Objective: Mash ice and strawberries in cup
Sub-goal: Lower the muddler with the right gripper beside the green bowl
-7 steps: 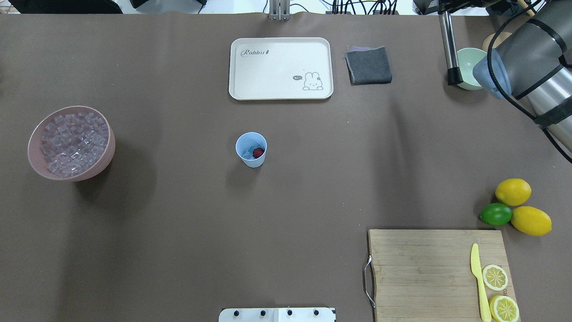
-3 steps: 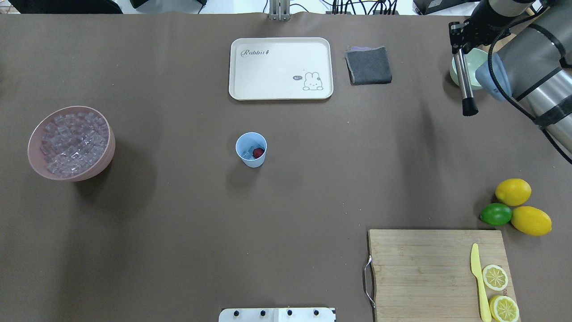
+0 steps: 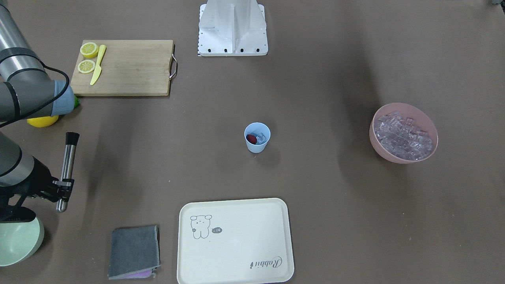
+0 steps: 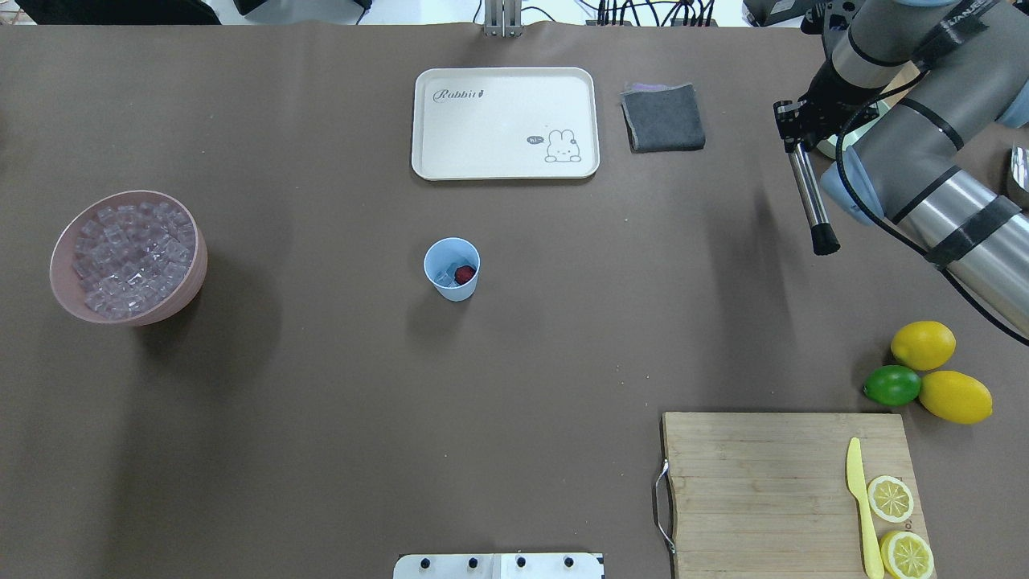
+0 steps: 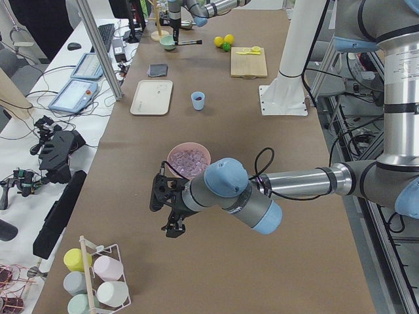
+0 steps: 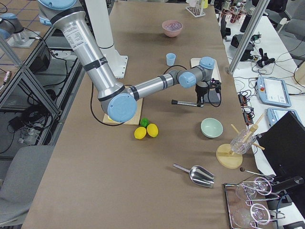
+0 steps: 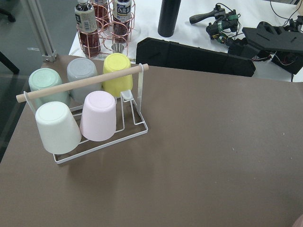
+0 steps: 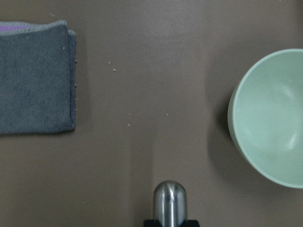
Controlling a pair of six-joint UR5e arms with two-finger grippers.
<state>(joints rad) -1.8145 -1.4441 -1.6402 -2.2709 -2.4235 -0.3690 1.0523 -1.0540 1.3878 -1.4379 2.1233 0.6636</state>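
Brown tabletop (image 4: 321, 402) lies under us. Our right gripper (image 4: 792, 135) pinches a steel muddler (image 4: 809, 195), shaft roughly level, black tip towards our base. Well to that gripper's left stands the cup (image 4: 452, 269), upright, holding the strawberry (image 4: 464, 275) and ice (image 4: 444, 278); it is the nearer gripper, we judge.

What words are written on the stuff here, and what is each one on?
"Rabbit": printed in one corner of the cream tray.
"hi": in the small speech bubble beside the bunny drawing on the same tray.
Labels on the bottles in the left wrist view: too small to read.
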